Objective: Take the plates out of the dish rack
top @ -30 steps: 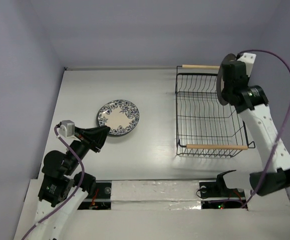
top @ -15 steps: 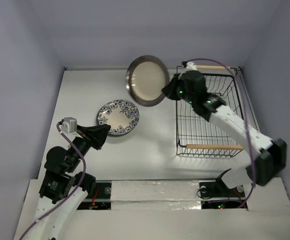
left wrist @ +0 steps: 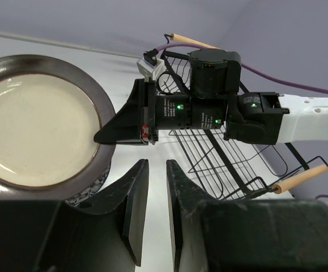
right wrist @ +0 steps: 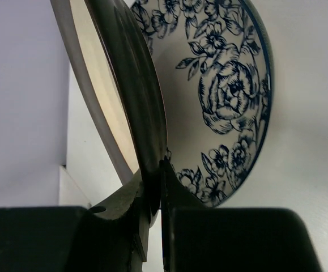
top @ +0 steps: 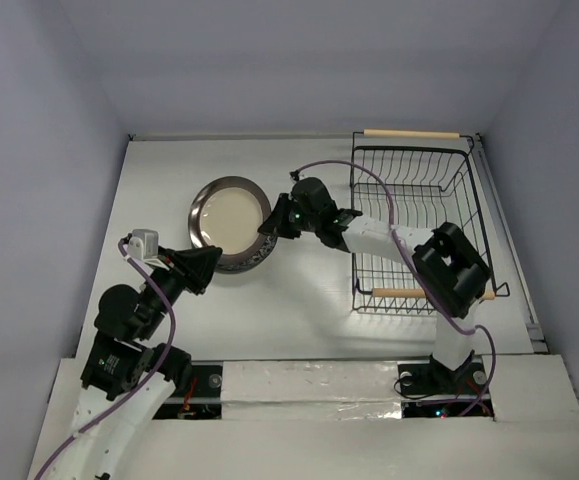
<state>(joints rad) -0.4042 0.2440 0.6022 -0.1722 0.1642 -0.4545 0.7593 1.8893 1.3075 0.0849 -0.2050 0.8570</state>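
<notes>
Currently brown-rimmed cream plate (top: 229, 213) is clamped at rim by right gripper (top: 271, 225), held tilted over floral plate (top: 252, 262), left of dish rack (top: 414, 215), presumably for stacking. Left gripper (top: 207, 266) narrowly parted, empty.

- White desk (top: 299, 320), its top painted and faintly grained, running from the near ledge to the back wall.
- Plain lavender-grey walls: back wall (top: 289, 60), left wall (top: 29, 200), right wall (top: 569, 150), closing in the desk on three sides.
- Thin pale rail (top: 511, 250) along the desk's right edge.
- White ledge (top: 309, 380) across the near edge, with a glossy strip (top: 309, 403) just above it.
</notes>
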